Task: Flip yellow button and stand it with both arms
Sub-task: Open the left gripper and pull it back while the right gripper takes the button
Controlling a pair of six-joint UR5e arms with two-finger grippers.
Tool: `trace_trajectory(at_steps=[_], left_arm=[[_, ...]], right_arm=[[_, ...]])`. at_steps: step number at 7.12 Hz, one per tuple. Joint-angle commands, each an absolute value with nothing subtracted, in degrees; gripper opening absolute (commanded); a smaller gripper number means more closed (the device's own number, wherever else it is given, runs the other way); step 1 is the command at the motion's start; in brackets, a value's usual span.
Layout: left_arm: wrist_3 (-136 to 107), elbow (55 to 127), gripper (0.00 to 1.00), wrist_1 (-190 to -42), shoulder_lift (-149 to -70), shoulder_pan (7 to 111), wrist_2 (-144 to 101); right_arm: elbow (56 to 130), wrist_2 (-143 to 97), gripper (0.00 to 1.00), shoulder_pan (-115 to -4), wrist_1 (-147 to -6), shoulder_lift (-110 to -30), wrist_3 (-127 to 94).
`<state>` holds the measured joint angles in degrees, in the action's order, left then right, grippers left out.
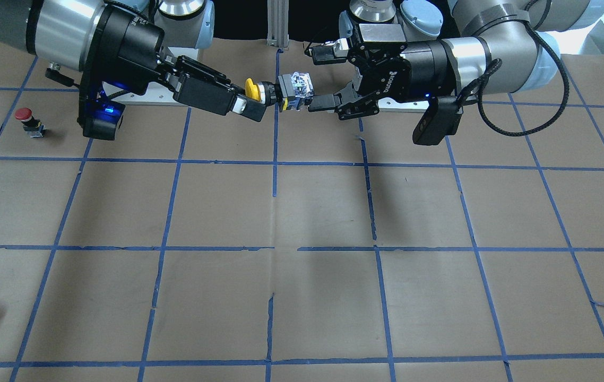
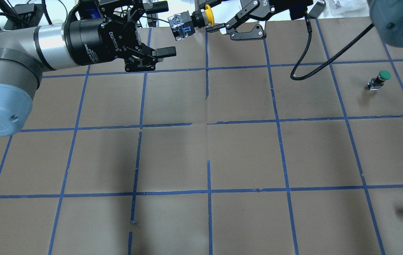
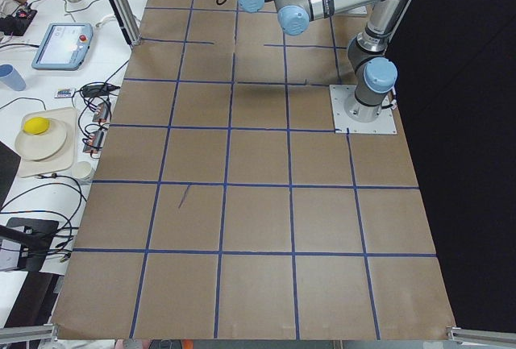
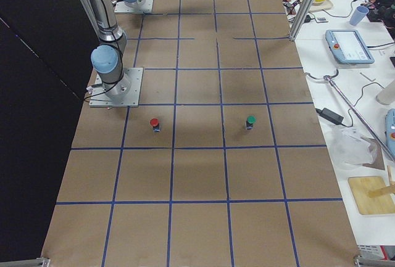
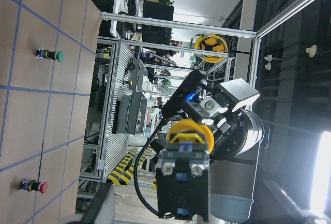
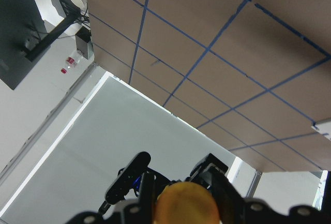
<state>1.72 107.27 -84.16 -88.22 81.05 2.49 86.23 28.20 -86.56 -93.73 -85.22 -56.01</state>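
While your right claw (image 1: 251, 98) pinches the button (image 1: 281, 91) in mid-air above the table (image 1: 323, 212), your left claw (image 1: 315, 78) gapes round its far end; release before that clenches and it falls.

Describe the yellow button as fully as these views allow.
The yellow button has a yellow mushroom cap, a silvery collar and a black contact block with a clear-looking top and metal screw terminals on its end. It is held in the air above the table, lying horizontal. The right gripper is shut on its cap end. The block points into the open left gripper, between its fingers. Whether a left finger touches the block cannot be told.
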Motion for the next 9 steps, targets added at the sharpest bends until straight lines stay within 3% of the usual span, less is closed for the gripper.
trace_trajectory(at_steps=[1, 6, 9], left_arm=[[1.1, 106.4, 0.99, -82.7, -90.3, 77.5, 12.1], [1.0, 91.4, 0.99, -81.9, -96.8, 78.0, 53.2], [3.2, 88.5, 0.99, -82.2, -98.0, 80.3, 84.5]], right_arm=[[85.8, 35.2, 0.19, -81.5, -93.4, -85.3, -44.4], [88.9, 66.0, 0.13, -76.0, -93.1, -84.6, -7.6], [98.4, 81.8, 0.08, -70.9, -104.5, -84.7, 21.9]])
